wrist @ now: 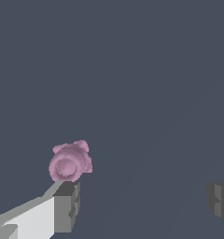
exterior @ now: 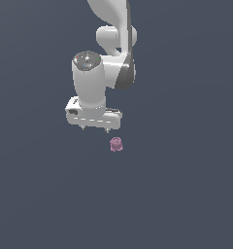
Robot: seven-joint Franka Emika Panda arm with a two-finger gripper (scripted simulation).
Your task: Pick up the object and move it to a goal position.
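Note:
The object is a small pink-mauve lumpy item with knobby bumps, resting on the dark grey floor. My gripper hangs above it, offset toward the exterior view's left, fingers pointing down and spread wide apart with nothing between them. The wrist view shows the object just beyond one grey fingertip, outside the gap between the fingers; the other fingertip sits far across.
The white arm rises behind the gripper toward the top of the exterior view. A plain dark grey floor surrounds everything.

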